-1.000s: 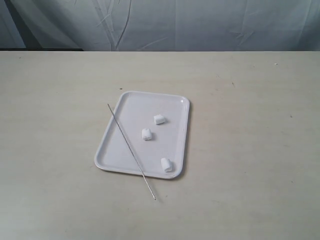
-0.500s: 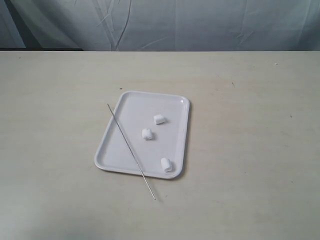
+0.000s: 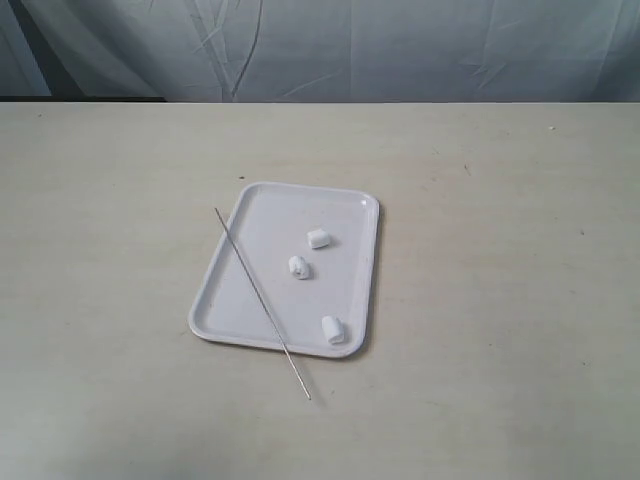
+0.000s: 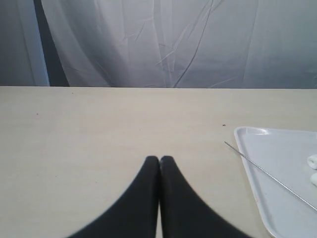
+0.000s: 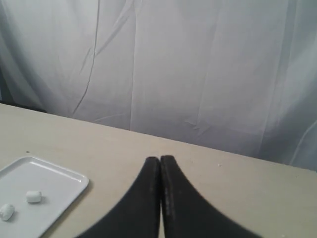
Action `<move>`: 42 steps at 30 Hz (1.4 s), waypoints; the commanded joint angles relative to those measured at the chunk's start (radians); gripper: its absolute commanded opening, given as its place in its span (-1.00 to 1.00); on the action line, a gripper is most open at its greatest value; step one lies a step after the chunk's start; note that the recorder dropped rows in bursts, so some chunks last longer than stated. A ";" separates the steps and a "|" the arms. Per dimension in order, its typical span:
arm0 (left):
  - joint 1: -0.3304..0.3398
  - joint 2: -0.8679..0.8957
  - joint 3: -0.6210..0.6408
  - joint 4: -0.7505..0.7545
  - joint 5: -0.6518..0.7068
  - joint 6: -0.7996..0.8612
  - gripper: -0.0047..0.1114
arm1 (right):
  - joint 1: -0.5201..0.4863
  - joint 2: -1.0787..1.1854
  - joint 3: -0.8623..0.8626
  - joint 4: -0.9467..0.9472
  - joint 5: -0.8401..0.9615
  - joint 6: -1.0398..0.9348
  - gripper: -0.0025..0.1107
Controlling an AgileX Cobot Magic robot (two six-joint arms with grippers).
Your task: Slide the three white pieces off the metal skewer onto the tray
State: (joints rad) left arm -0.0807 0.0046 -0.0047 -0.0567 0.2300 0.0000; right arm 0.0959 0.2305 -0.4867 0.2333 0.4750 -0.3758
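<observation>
pale beige table [image 3: 500, 300] before a creased, grey-white cloth backdrop [image 3: 400, 50]

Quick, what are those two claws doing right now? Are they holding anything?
Left gripper: closed, holding nothing.
Right gripper: closed, holding nothing.

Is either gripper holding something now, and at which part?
Nothing is held. The left gripper and the right gripper are both shut and empty; the metal skewer lies free, partly on the tray.
</observation>
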 commanded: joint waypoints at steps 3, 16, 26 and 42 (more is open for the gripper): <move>0.003 -0.005 0.005 -0.023 -0.012 0.000 -0.92 | -0.129 -0.117 0.200 0.174 -0.052 -0.107 -0.97; 0.003 -0.005 0.005 -0.011 0.005 0.000 -0.92 | -0.145 -0.231 0.466 0.183 -0.214 -0.122 -0.97; 0.040 -0.005 0.005 -0.010 0.005 0.000 -0.92 | -0.145 -0.231 0.487 0.062 -0.133 0.066 -0.97; 0.094 -0.005 0.005 -0.008 0.003 0.000 -0.92 | -0.145 -0.231 0.487 -0.129 -0.128 0.256 -0.97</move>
State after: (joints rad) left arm 0.0006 0.0046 -0.0047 -0.0724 0.2324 0.0000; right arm -0.0436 0.0065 -0.0015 0.1390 0.3468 -0.1222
